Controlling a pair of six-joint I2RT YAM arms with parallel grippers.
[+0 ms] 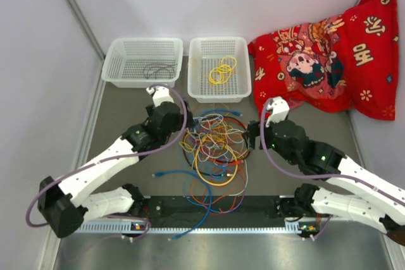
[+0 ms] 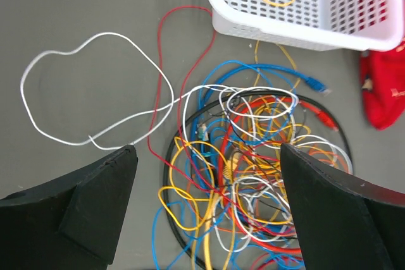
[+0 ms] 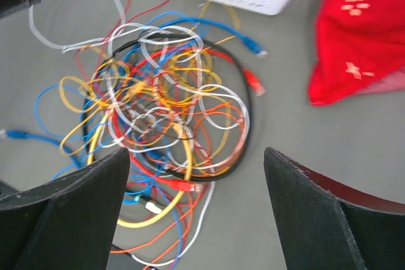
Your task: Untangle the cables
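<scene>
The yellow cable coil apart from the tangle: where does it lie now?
In the top view the yellow coil lies inside the right-hand white basket, beyond the tangle and left of the red cushion.

Our two arms lean in, jaws wide.
Our left arm [image 1: 107, 164] and right arm [image 1: 332, 161] fold inward toward each other; the left gripper [image 2: 207, 153] and right gripper [image 3: 196, 155] both tilt downward, fingers spread far apart.
</scene>
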